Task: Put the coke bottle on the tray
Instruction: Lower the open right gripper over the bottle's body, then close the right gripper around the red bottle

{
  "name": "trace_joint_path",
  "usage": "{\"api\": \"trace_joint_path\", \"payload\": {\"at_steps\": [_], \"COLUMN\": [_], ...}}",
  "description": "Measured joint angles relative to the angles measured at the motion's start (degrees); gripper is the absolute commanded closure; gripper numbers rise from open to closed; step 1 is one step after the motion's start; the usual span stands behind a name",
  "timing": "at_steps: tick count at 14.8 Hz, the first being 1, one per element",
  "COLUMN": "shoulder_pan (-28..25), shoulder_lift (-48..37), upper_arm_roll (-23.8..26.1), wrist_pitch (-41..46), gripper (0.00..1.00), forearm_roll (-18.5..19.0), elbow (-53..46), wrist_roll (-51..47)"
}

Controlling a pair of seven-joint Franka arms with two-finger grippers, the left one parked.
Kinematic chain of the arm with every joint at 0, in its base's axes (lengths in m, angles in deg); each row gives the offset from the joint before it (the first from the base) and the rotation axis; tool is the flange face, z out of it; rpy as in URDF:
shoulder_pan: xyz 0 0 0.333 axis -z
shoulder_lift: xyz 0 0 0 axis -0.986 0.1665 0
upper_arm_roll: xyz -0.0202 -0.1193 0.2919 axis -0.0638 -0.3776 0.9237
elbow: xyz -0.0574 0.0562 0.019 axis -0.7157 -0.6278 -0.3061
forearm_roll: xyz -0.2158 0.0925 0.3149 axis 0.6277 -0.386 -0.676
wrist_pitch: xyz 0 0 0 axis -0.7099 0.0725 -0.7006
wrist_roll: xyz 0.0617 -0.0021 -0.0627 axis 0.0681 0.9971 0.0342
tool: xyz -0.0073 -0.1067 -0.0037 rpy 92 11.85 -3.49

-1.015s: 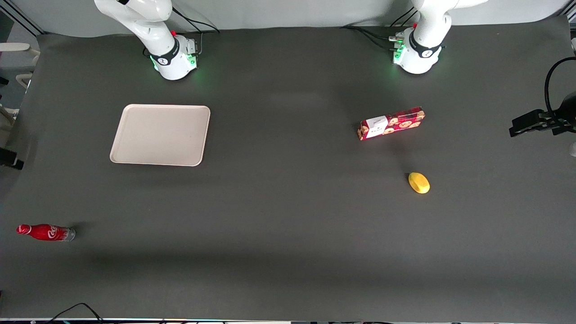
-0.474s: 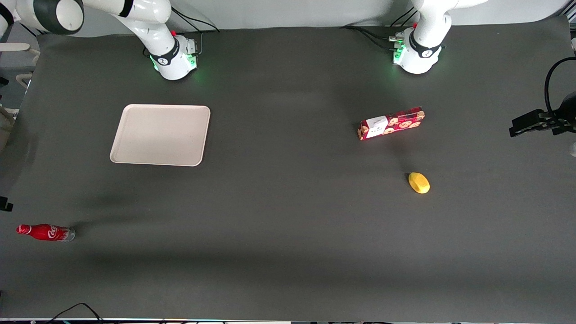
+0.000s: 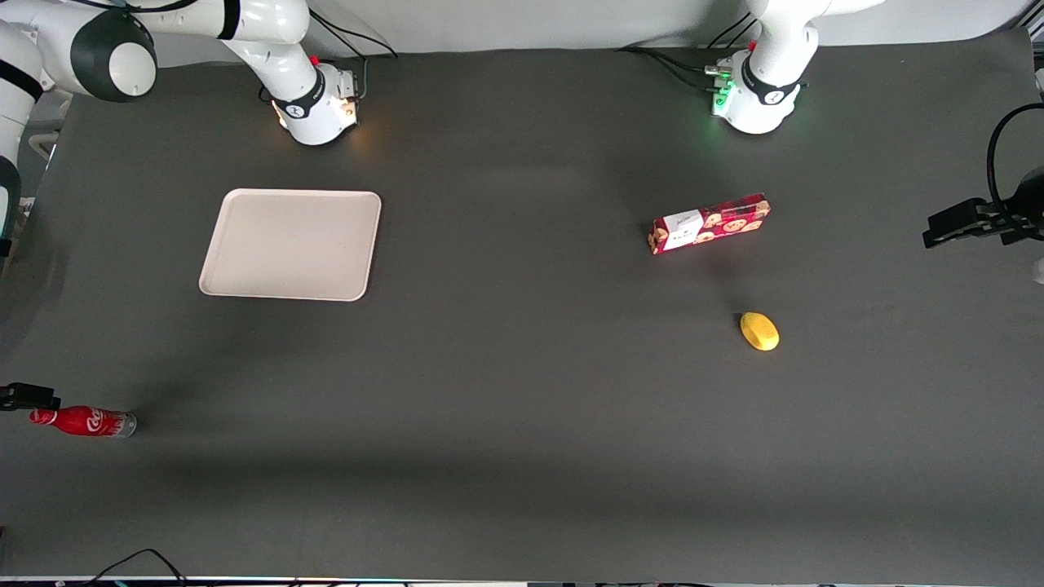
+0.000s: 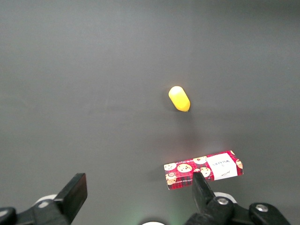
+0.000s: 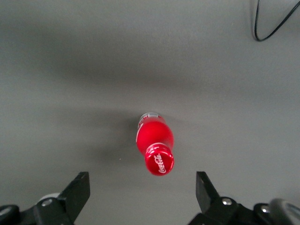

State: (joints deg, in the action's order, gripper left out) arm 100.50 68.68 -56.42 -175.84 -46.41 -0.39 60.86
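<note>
Since the earlier frames my right arm has swung out over the table edge at the working arm's end, and its gripper (image 3: pixel 24 398) now sits just above the cap end of the coke bottle (image 3: pixel 84 421), where a second ago that spot held only the bottle. On the wrist camera I look almost straight down on the coke bottle (image 5: pixel 155 145), which lies on its side on the dark mat, cap toward the bottom of the view, between the two fingers (image 5: pixel 75 192) of the gripper (image 5: pixel 140 194), which are spread wide and hold nothing. The bottle looks off centre between them, nearer the 3 o'clock finger, so I judge I should shift a touch that way before I descend. It is slim, round and likely to roll, so I want to come down vertically, close on the body below the neck rather than on the cap, and squeeze gently so neither finger nudges it away first. As for containers, the tray (image 3: pixel 291 244) is the only one here; it lies flat with nothing in it, at about 1 o'clock from the bottle in the front view, well apart and farther from that camera.
</note>
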Motion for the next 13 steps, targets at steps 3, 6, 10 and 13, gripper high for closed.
{"api": "trace_joint_path", "payload": {"at_steps": [3,6,10,13], "shoulder_pan": [0.93,1.55,1.82,1.81], "shoulder_lift": [1.49,2.8,4.28,4.6], "upper_arm_roll": [0.13,0.17,0.22,0.38], "wrist_pitch": [-1.65,-4.23,-6.48,-6.58], "gripper": [0.0,0.0,0.0,0.02], "forearm_roll": [-0.32,-0.95,-1.75,-2.83], "elbow": [-0.02,0.03,0.14,0.16], "wrist_roll": [1.48,2.18,2.2,2.2]}}
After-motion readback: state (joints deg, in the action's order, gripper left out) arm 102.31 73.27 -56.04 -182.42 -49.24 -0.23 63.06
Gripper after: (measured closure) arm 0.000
